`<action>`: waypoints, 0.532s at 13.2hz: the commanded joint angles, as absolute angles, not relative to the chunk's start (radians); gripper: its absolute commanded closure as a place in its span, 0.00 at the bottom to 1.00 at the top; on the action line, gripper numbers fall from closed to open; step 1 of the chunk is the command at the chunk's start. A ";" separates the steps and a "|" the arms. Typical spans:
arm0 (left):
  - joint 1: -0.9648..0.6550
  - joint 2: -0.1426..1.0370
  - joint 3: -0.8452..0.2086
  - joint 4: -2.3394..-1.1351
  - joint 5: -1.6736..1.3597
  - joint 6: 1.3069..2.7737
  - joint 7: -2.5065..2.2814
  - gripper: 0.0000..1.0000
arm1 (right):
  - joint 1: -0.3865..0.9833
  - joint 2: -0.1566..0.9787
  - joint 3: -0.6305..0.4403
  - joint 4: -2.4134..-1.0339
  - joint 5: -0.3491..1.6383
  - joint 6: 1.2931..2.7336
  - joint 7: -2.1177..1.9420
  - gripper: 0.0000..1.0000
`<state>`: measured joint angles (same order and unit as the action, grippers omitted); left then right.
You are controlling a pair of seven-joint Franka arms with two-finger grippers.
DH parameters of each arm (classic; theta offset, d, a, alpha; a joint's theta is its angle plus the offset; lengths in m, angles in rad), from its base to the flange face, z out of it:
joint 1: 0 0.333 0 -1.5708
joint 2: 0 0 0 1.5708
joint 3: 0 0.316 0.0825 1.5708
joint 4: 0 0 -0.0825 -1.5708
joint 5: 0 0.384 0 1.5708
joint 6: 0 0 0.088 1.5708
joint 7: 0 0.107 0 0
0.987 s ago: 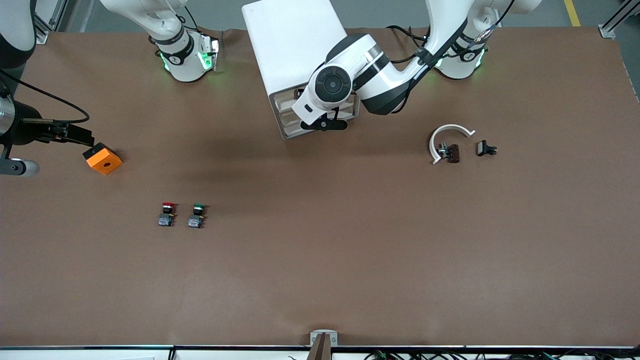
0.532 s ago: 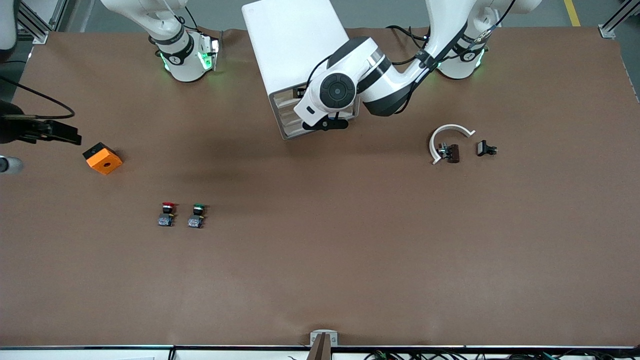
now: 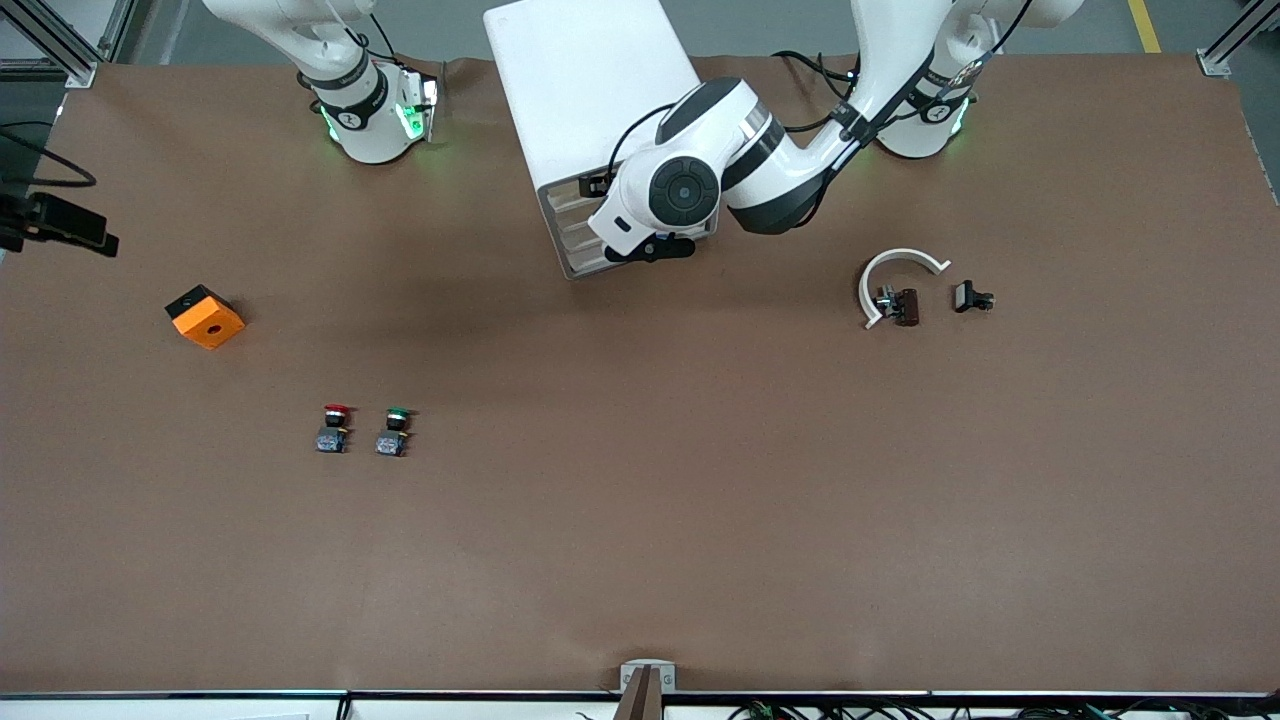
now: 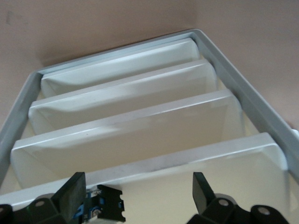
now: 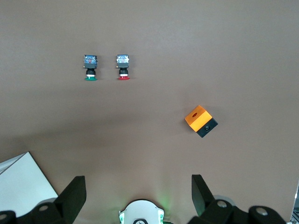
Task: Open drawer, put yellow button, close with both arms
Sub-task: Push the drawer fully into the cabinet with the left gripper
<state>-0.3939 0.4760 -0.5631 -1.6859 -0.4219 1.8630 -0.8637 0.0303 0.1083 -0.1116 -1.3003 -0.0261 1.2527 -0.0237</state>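
Right pincer (image 3: 100, 243) has risen away from the orange block (image 3: 205, 317), fingers apart; left pincer (image 4: 138, 198), also spread, faces the drawer (image 4: 154, 177) at twelve o'clock, nearer arm.

The left gripper (image 4: 135, 196) is held open at frame centre-top; the right gripper (image 5: 135, 196) is spread at the upper-left edge.

The left pincer (image 3: 650, 243) hides the drawer's (image 4: 187, 158) front.
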 commanded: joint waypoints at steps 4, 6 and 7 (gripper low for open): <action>-0.384 0.503 -0.581 -1.677 -0.489 1.887 -0.871 0.00 | -0.006 -0.055 -0.100 -1.459 -0.002 1.281 -0.011 0.00; -0.342 0.489 -0.581 -1.664 -0.489 1.879 -0.877 0.00 | -0.008 -0.087 -0.100 -1.499 -0.002 1.310 -0.012 0.00; -0.319 0.485 -0.581 -1.651 -0.488 1.867 -0.877 0.00 | -0.006 -0.107 -0.098 -1.525 -0.002 1.325 -0.012 0.00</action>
<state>-0.3660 0.4899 -0.5664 -1.6749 -0.4711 1.8753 -0.8660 0.0106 -0.0354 -0.1121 -1.4319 -0.0174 1.2803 -0.0236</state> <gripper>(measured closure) 0.000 0.000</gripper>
